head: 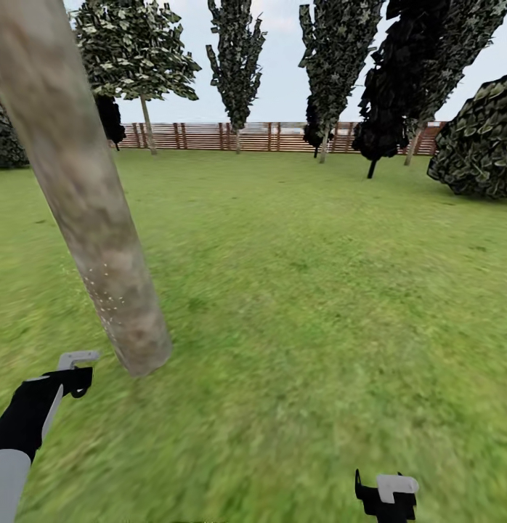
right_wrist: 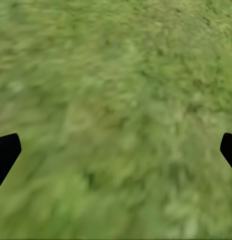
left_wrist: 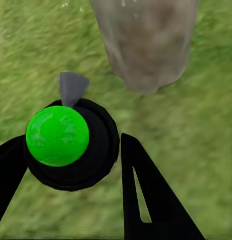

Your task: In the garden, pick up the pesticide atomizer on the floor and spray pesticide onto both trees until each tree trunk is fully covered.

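A thick, leaning grey-brown tree trunk (head: 86, 196) rises from the garden's grass at the left, and its foot is close ahead in the left wrist view (left_wrist: 145, 45). Tiny white specks of pesticide (head: 108, 298) dot its lower part. My left gripper (head: 65, 381) is low at the left, just short of the trunk's foot. It is shut on the pesticide atomizer (left_wrist: 58, 135), a black round body with a bright green top and a grey nozzle (head: 78, 357) that points toward the trunk. My right gripper (head: 386, 490) hangs open over bare grass at the lower right, its fingertips (right_wrist: 6, 152) wide apart.
Open lawn stretches ahead and to the right. A brown slatted fence (head: 282, 136) closes the far side, with several leafy trees along it. A thin black-leaved tree (head: 384, 109) and a round dark bush (head: 479, 145) stand at the far right.
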{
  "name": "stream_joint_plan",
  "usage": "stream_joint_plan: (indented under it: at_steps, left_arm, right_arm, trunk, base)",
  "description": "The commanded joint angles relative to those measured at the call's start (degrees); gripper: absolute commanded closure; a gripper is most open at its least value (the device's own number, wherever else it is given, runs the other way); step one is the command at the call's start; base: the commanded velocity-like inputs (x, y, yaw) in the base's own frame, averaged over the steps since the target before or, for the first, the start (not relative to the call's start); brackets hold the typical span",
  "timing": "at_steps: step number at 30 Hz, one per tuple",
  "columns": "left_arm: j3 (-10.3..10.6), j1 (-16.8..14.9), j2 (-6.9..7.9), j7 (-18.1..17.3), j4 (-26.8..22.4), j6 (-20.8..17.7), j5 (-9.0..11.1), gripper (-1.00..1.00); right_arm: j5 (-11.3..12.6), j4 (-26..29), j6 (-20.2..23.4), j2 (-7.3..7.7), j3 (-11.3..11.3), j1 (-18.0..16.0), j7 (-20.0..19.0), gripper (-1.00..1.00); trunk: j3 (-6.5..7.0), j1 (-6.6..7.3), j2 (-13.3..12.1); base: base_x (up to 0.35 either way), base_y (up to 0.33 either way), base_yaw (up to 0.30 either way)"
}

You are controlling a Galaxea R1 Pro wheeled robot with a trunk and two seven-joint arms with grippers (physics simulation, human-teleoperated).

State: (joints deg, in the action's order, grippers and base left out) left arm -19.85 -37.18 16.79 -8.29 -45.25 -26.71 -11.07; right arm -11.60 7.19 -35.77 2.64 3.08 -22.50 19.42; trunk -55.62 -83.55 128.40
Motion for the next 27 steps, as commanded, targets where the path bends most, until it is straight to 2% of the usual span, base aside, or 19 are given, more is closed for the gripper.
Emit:
stream_joint_plan:
  at_steps: [1, 6, 20, 27]
  left_arm:
    - [0.0, 0.0, 0.0, 0.0, 0.0, 0.0, 0.0, 1.0]
    - [0.1, 0.0, 0.0, 0.0, 0.0, -0.3, 0.0, 1.0]
    - [0.2, 0.0, 0.0, -0.1, 0.0, -0.5, -0.1, 1.0]
    - [0.1, 0.0, 0.08, 0.0, 0.0, -0.5, -0.3, 1.0]
  right_arm:
    - [0.0, 0.0, 0.0, 0.0, 0.0, 0.0, 0.0, -1.0]
    - [0.0, 0.0, 0.0, 0.0, 0.0, 0.0, 0.0, -1.0]
    - [0.0, 0.0, 0.0, 0.0, 0.0, 0.0, 0.0, -1.0]
    - [0.0, -0.1, 0.0, 0.0, 0.0, 0.0, 0.0, -1.0]
  trunk:
    - [0.0, 0.0, 0.0]
    - [0.0, 0.0, 0.0]
    - [0.0, 0.0, 0.0]
    - [0.0, 0.0, 0.0]
  base:
    - [0.0, -0.275, 0.276]
    - [0.022, -0.275, 0.243]
    - [0.091, -0.275, 0.013]
    - [0.092, -0.275, 0.225]
